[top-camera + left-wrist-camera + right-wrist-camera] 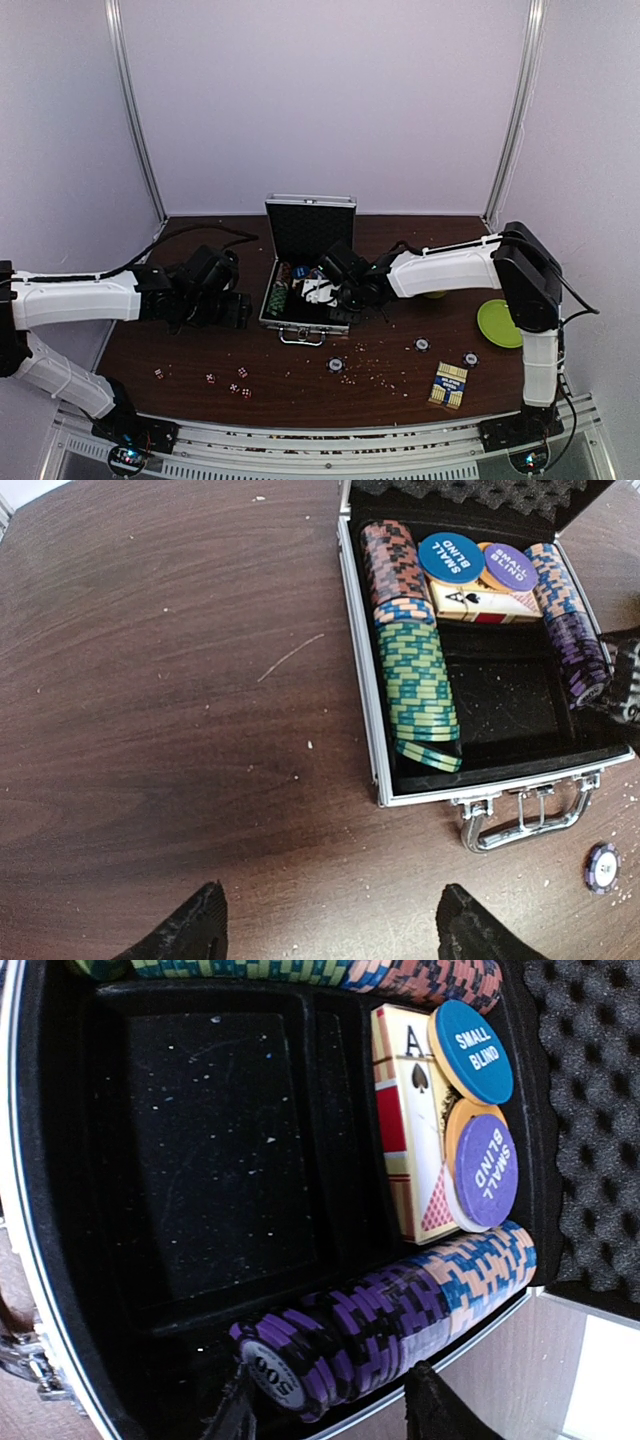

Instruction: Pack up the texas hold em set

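L gripper (330, 935) wide open, R gripper (330, 1415) fingers slightly apart, both reaching inward.

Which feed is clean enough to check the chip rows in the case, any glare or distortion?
Right wrist view: sharp on the purple chip row, blown-out white at lower right. Left wrist view: crisp, but wide-angle bowing bends the case rim. Top view: dim, everything in the case tiny.

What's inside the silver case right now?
Two striped chip rows along the sides, a red card deck with blue, purple and orange buttons on it, black lining between. Buttons hide part of the deck.
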`<action>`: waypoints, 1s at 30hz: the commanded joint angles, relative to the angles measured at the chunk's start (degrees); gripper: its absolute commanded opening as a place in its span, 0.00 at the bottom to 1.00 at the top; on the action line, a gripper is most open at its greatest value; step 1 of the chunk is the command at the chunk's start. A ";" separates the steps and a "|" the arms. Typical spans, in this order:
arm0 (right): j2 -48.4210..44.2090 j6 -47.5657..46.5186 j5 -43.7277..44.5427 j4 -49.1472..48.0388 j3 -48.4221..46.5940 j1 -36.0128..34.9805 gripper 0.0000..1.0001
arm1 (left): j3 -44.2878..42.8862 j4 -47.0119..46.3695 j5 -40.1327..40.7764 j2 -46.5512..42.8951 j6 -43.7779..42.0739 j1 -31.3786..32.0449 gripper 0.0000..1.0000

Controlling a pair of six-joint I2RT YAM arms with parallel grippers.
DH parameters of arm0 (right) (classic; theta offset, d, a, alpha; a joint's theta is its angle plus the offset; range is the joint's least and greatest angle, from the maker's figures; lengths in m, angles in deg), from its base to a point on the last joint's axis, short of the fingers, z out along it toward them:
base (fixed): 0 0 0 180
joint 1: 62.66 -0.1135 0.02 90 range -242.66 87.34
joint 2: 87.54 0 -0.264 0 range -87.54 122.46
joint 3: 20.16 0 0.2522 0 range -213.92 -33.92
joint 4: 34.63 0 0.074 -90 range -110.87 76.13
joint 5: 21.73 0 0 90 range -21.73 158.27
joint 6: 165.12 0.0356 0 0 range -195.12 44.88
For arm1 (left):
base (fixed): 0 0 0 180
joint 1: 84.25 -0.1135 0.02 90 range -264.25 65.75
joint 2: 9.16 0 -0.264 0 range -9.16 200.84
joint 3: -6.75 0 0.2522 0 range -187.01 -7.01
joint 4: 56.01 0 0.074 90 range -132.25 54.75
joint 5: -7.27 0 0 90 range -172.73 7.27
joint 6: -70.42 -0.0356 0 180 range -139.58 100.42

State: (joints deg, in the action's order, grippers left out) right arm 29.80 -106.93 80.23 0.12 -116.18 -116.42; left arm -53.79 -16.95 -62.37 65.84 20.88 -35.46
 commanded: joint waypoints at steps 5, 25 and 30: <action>0.32 -0.04 3.45 -2.57 0.91 -0.31 0.54 | 0.99 -1.59 -0.32 -0.28 0.67 -0.45 0.74; 1.65 -1.44 2.48 -0.69 -0.14 0.03 0.68 | 1.37 -1.75 -0.76 -0.56 0.52 -0.40 0.74; 3.14 -0.39 5.98 -1.52 -1.40 0.37 0.68 | 1.43 -1.99 -0.85 -0.52 0.50 -0.44 0.74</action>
State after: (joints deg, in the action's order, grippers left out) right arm 30.78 -108.15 83.10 -1.97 -115.79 -116.36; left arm -53.12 -16.95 -62.76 65.84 20.91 -35.46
